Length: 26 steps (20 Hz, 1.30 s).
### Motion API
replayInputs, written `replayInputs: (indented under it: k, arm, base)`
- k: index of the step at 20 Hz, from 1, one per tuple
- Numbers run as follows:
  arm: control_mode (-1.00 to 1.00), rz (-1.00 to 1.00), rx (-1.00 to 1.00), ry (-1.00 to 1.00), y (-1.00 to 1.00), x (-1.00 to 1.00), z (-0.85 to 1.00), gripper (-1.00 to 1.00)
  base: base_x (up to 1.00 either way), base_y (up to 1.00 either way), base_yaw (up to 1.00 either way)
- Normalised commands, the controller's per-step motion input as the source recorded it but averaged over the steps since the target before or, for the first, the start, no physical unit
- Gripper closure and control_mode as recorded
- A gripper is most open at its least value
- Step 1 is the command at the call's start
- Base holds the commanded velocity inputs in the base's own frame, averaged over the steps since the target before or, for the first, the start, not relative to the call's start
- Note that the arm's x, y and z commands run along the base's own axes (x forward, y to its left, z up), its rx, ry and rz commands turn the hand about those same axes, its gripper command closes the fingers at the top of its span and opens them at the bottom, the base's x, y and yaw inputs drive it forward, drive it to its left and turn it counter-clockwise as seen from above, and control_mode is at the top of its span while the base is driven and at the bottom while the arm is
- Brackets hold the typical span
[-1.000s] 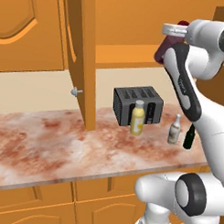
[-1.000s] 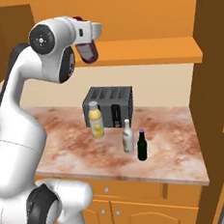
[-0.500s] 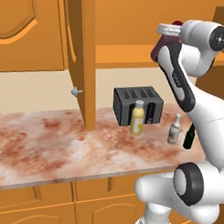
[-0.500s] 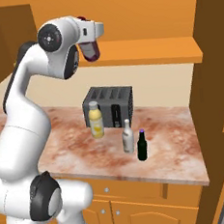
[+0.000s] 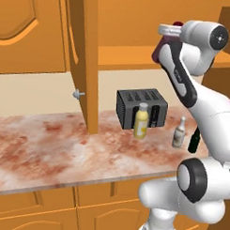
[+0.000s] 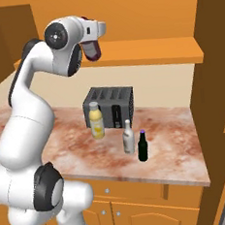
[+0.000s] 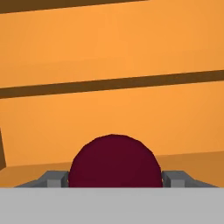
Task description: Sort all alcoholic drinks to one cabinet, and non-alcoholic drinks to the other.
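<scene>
Purple-maroon bottle (image 6: 92, 50): clenched in the gripper (image 7: 114, 177), raised at cabinet shelf (image 6: 143, 53) height for stowing. Yellow bottle (image 6: 96, 124), at nine o'clock of the pale glass bottle (image 6: 128, 137) and dark bottle (image 6: 143, 146), awaits sorting.

counter (image 5: 50, 147): mottled stone, glossy | cabinets (image 5: 26, 34): smooth wood, matt | toaster (image 5: 136, 106): dark ribbed metal

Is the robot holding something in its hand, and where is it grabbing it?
Yes, the hand holds the purple bottle by its round body.
</scene>
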Motion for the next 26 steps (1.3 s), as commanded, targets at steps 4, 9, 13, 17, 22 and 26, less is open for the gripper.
replayInputs:
  k: [4,9,13,17,22,26]
  arm:
    - [-1.0,0.01,-0.03,0.0,0.0,0.42,-0.01,1.0]
    - [-1.0,0.02,-0.02,0.0,0.0,0.31,-0.14,1.0]
    - [-1.0,0.03,-0.03,0.0,0.0,0.13,-0.16,1.0]
    - [-1.0,0.03,-0.05,0.0,0.0,0.28,-0.19,1.0]
    - [-1.0,0.04,-0.07,0.0,0.05,0.49,-0.26,1.0]
    - [-1.0,0.04,-0.05,0.0,0.05,0.41,-0.25,1.0]
  base:
    - [0.0,0.0,0.0]
    - [0.0,0.0,0.0]
    - [0.0,0.0,0.0]
    - [0.0,0.0,0.0]
    - [0.0,0.0,0.0]
    - [0.0,0.0,0.0]
